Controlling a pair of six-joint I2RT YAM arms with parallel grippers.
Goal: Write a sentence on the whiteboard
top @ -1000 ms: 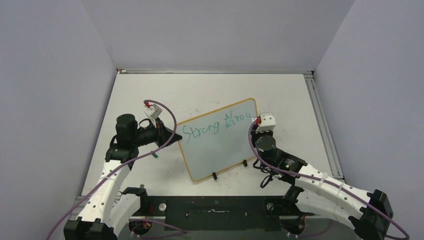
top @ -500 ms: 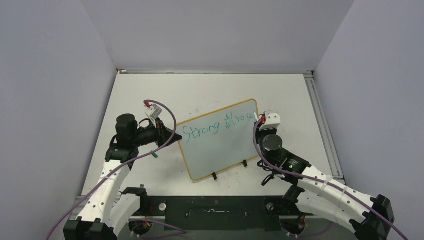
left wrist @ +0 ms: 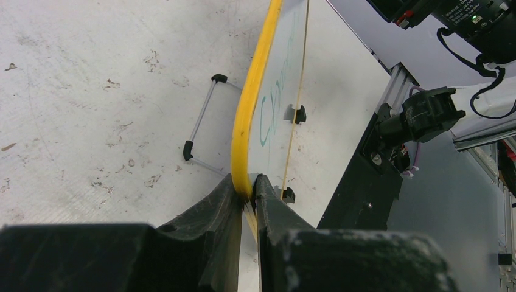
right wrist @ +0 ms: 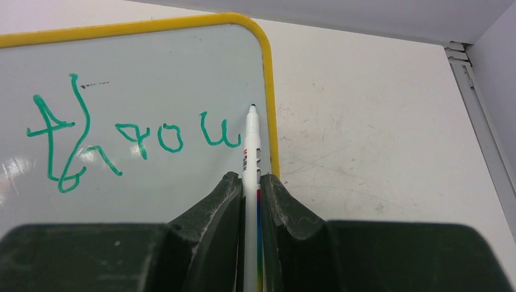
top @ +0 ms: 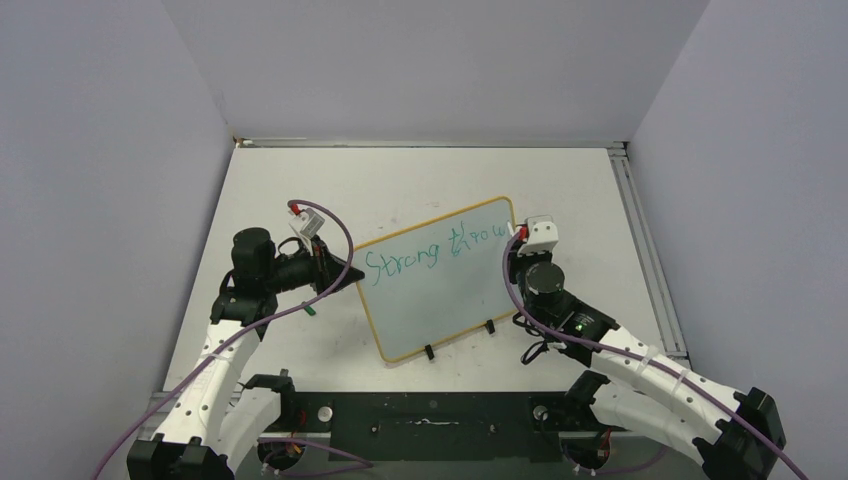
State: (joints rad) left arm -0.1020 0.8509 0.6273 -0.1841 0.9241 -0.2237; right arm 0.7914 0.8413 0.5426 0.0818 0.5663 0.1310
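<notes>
- Your right claw (right wrist: 251,179) pinches the marker (right wrist: 251,158). Its tip sits just right of the last "u" in the sentence (right wrist: 143,137), beside the board's (right wrist: 152,67) right frame.
- Little room remains on that line, so you'll likely move toward the board's near edge.
- Your left claw (left wrist: 246,185) clamps the board's left frame.

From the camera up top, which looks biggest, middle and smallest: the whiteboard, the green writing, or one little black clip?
1. The whiteboard, biggest by far.
2. The green writing, running across the board's far part.
3. A black clip, tiny on the board's near edge.
</notes>
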